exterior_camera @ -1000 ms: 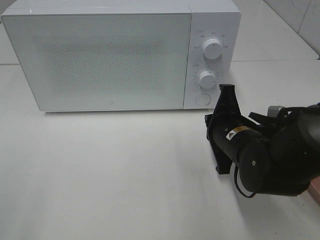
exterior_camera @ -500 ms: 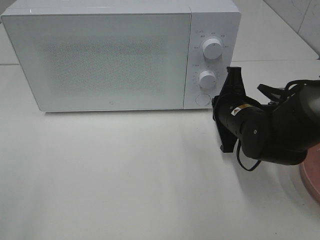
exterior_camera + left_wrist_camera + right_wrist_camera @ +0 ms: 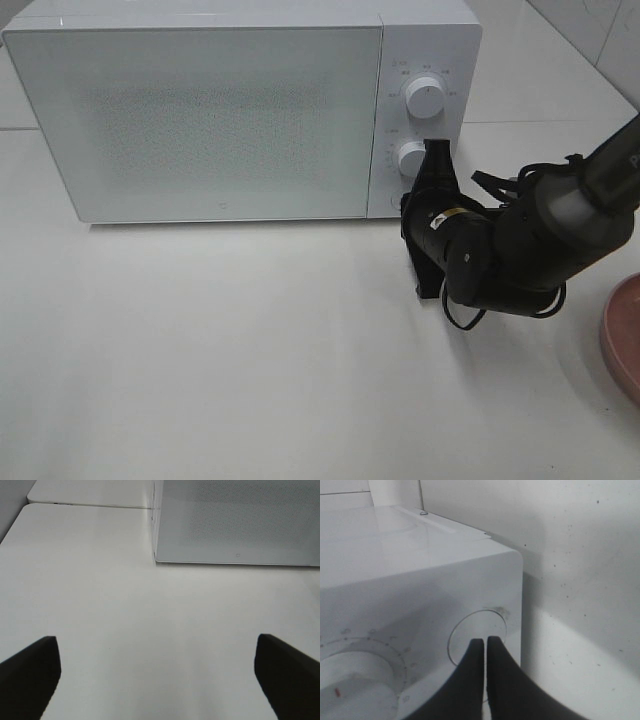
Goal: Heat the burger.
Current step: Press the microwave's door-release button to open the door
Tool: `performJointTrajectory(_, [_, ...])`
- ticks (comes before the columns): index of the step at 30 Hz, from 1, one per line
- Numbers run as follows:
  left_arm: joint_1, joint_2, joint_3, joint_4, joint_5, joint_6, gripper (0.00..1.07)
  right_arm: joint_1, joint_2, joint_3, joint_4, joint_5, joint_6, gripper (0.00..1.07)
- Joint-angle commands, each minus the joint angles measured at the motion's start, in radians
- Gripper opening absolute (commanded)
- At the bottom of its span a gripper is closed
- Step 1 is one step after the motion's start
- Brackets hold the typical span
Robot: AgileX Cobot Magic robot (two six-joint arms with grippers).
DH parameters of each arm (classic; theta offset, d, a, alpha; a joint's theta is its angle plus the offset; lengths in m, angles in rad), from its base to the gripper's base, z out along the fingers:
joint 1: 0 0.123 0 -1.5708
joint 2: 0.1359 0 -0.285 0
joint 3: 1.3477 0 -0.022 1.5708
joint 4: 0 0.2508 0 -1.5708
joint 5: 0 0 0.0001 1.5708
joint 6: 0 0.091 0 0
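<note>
The left pincer hangs over the white counter. Its two dark fingers are spread wide with nothing between them. In front of it stands a white microwave with its door shut. On the right side of the microwave are a top knob and a lower knob. Under them is a round button. The right pincer is pressed together, and its tips sit right at that button. I cannot tell if they touch it. The black right arm reaches in from the right. A pink plate peeks in at the right edge. The burger is not in any view.
</note>
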Motion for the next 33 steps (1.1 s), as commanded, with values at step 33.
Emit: performJointTrajectory(33, [0.001, -0.018, 0.002, 0.001, -0.008, 0.001, 0.98, -0.039, 0.045, -0.070, -0.088, -0.184, -0.006, 0.00])
